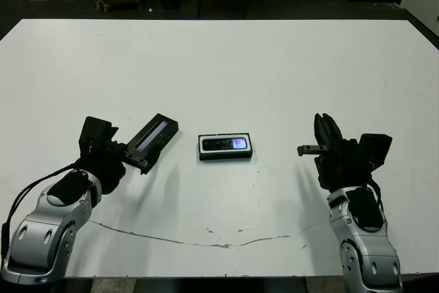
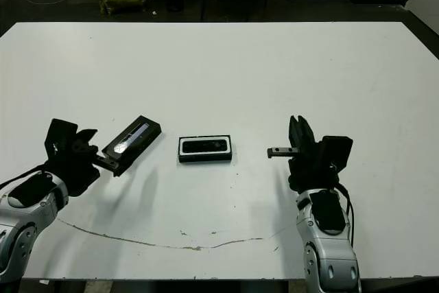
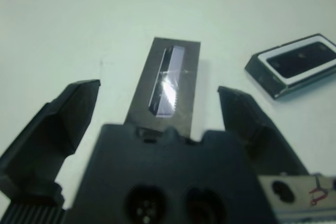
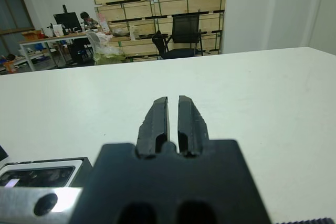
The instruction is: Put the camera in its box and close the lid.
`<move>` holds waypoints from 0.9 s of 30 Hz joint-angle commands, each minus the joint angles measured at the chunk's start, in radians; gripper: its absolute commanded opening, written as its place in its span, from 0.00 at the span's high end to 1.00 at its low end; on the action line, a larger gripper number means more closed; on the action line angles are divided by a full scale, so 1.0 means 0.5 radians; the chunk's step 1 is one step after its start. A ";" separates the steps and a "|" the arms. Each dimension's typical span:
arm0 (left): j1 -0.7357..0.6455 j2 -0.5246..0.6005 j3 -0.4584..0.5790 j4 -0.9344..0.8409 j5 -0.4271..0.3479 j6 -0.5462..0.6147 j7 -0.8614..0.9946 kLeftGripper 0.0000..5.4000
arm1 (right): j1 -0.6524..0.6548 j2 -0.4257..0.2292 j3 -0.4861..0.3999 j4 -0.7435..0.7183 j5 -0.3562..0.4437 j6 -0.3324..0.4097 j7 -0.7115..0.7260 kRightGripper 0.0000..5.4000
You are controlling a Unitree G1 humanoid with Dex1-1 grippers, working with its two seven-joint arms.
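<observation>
White table point(image 1: 226, 66); camera point(image 1: 225, 144) in box point(image 1: 226, 155); no legible writing.

On the white surface point(image 1: 226, 66), the slim black bar-shaped camera point(image 1: 226, 144) lies inside the shallow white-lined black box point(image 1: 226, 147) at centre. At nine o'clock, the left gripper point(image 1: 130, 158) meets the flat black grey-striped lid point(image 1: 153, 139). The right gripper point(image 1: 325, 132) hovers at three o'clock.

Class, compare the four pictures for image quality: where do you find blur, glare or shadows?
Left wrist view: soft and blurred, glare on the lid's stripe. Left eye view: sharp, with soft shadows below the lid and beside the right gripper. Right wrist view: fingers slightly soft, background room clearer.
</observation>
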 commanded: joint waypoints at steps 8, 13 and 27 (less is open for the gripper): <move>-0.018 0.002 -0.019 0.095 0.019 0.061 0.016 0.00 | 0.034 -0.006 -0.011 0.021 -0.002 0.023 -0.014 1.00; -0.018 0.008 -0.049 0.149 0.054 0.018 0.014 0.00 | 0.050 -0.002 -0.010 0.007 -0.004 0.033 -0.025 1.00; -0.026 -0.024 -0.061 0.306 0.107 -0.153 -0.030 0.00 | 0.073 -0.004 0.007 -0.022 -0.015 0.064 -0.036 1.00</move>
